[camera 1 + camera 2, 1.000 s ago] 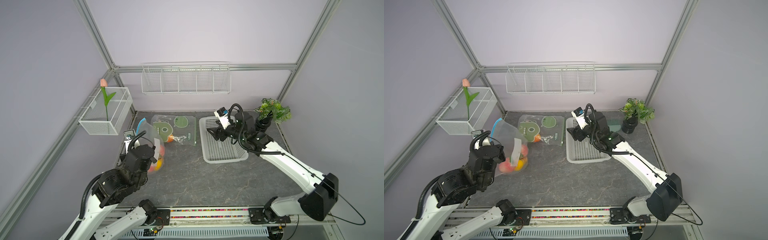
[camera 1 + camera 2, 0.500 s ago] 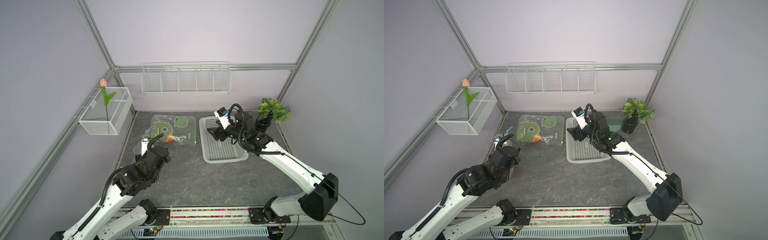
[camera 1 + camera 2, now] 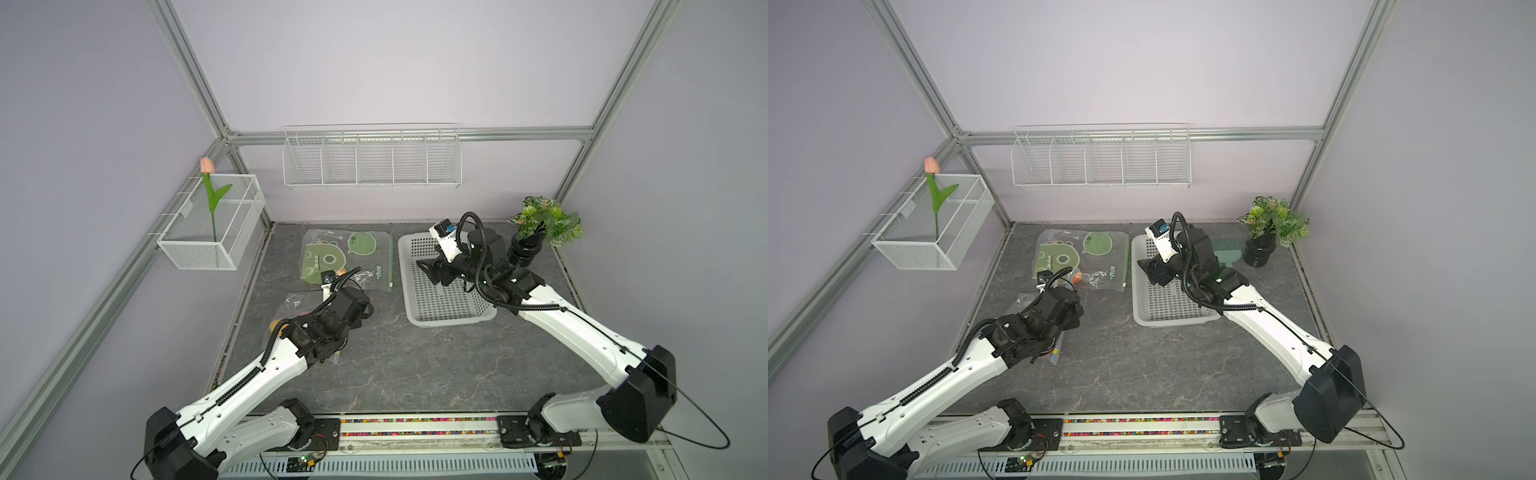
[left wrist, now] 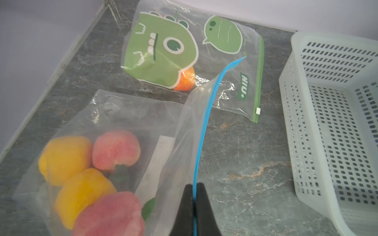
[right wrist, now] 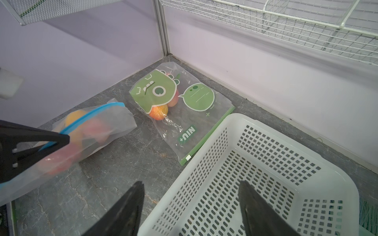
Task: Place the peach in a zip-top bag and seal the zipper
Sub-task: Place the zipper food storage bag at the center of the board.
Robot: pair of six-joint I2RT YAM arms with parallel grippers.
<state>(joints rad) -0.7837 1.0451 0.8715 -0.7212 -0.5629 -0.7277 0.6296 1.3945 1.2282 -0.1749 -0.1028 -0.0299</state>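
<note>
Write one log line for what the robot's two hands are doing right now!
left gripper: shut on blue zipper | clear bag: peaches inside | right gripper: open, empty, over white basket

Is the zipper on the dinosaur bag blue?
No, the dinosaur bag has a green zipper; the blue zipper belongs to the clear bag pinched in the left gripper.

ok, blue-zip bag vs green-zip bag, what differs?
The blue-zip bag is plain; the green-zip bag has a dinosaur print. The blue-zip bag's zipper is pinched by the left gripper; the green-zip bag lies untouched on the table. Both are clear and hold fruit.
</note>
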